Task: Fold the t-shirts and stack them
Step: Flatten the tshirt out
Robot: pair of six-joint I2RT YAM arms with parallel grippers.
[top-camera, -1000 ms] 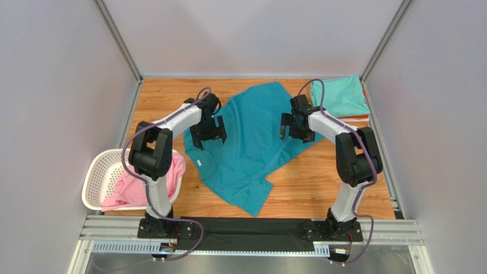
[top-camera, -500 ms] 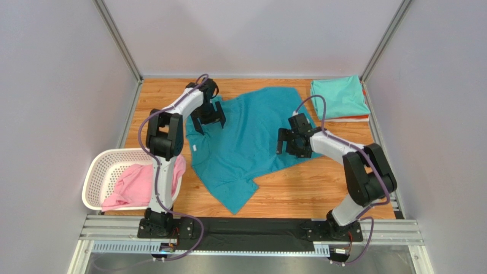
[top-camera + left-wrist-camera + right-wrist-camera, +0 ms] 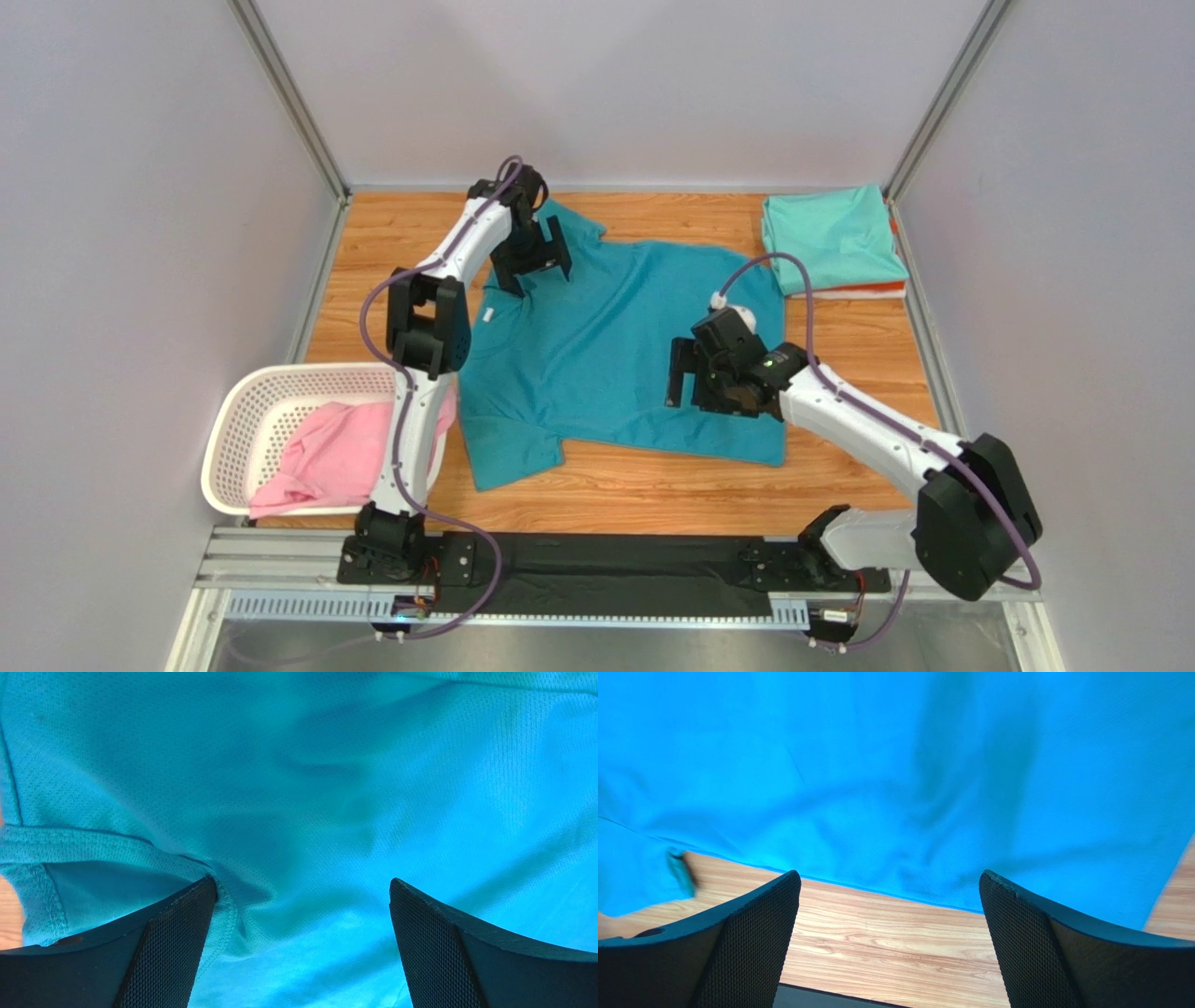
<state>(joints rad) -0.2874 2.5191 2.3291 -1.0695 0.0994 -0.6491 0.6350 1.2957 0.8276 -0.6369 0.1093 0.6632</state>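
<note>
The deep teal t-shirt (image 3: 617, 350) lies spread on the wooden table, hem toward the right. My left gripper (image 3: 532, 262) is open over its far left corner, and the left wrist view (image 3: 302, 882) shows teal cloth (image 3: 337, 777) and a stitched seam between the fingers (image 3: 175, 945). My right gripper (image 3: 706, 384) is open over the shirt's near side. The right wrist view (image 3: 889, 882) shows the side edge (image 3: 913, 777) and bare wood between the fingers (image 3: 1032, 945). The mint t-shirt (image 3: 831, 238) lies folded on the orange one (image 3: 881, 290) at the back right. The pink t-shirt (image 3: 337, 451) is bunched in the basket.
The white lattice basket (image 3: 250, 409) stands at the near left beside the left arm's base. Grey walls with metal posts enclose the table (image 3: 842, 462) on three sides. A black rail runs along the near edge.
The left gripper has moved to the far edge and the right gripper nearer and to the left. The teal shirt has turned and spread flatter.
</note>
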